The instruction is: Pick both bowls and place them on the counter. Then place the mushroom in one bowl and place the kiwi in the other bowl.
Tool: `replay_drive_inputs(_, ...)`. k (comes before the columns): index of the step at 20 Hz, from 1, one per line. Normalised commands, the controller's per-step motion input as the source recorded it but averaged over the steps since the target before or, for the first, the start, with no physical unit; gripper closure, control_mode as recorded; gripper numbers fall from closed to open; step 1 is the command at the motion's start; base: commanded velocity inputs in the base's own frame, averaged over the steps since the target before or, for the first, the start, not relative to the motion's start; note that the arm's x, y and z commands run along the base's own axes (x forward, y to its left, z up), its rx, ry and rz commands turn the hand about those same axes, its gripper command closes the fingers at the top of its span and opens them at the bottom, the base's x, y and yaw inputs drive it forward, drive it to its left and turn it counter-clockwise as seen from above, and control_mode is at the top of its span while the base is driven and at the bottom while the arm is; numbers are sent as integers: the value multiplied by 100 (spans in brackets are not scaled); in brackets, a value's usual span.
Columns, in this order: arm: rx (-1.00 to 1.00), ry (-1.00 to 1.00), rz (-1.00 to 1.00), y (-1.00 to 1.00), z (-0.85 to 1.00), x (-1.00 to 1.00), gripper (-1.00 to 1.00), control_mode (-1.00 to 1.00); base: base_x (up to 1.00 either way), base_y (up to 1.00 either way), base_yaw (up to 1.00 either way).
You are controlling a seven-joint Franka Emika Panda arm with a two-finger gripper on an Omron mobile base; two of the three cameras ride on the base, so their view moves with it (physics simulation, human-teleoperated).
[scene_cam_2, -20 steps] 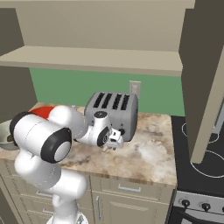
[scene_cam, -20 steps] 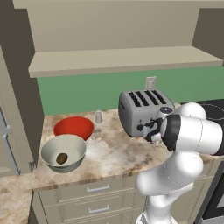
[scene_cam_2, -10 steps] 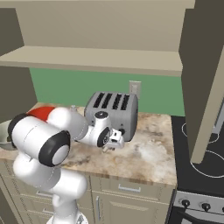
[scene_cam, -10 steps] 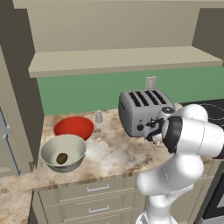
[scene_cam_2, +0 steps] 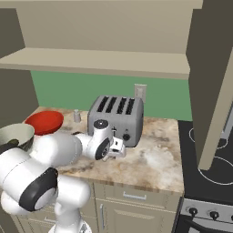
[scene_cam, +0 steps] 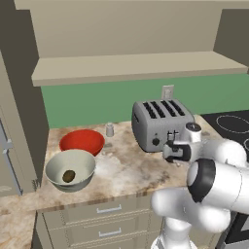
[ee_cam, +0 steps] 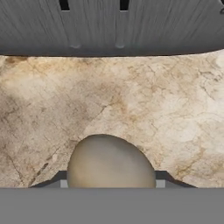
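Clamped around the mushroom, my claw had its two dark fingertips pressed against either flank of the pale rounded cap, which bulged up between them at 6 o'clock in the hand view. Beyond the cap, toward 12 o'clock, lay the mottled stone of the counter, and past that the ribbed grey face of the toaster ran across the top. From the left base view, my claw sat low over the counter just in front of the toaster, at about 3 o'clock from the middle of the worktop. From the right base view, my claw hung close to the toaster at its front lower edge, above the counter. Farther to my left, at 9 o'clock in the left base view, the silvery-grey bowl stood near the counter's front edge with the kiwi lying in its cream inside. Just behind it, touching or nearly so, stood the red bowl. Behind that, a small grey shaker stood upright near the green wall, with the plain shelf board above.
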Motion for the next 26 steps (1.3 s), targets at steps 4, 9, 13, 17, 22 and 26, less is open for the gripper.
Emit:
replay_drive_inputs(4, 3, 0, 0, 34, 39, -18, 100, -100, 0, 0, 0)
replay_drive_inputs(9, 1, 0, 0, 38, 45, -13, 100, -100, 0, 0, 0)
replay_drive_inputs(13, 2, 4, 0, 36, 45, -14, 100, -100, 0, 0, 0)
replay_drive_inputs(17, 3, 7, 0, 40, 42, -16, 100, -100, 0, 0, 0)
replay_drive_inputs(22, 2, 2, 0, 52, 37, -3, 100, -100, 0, 0, 0)
replay_drive_inputs(26, 0, 0, 0, 56, 33, 0, 100, -100, 0, 0, 0)
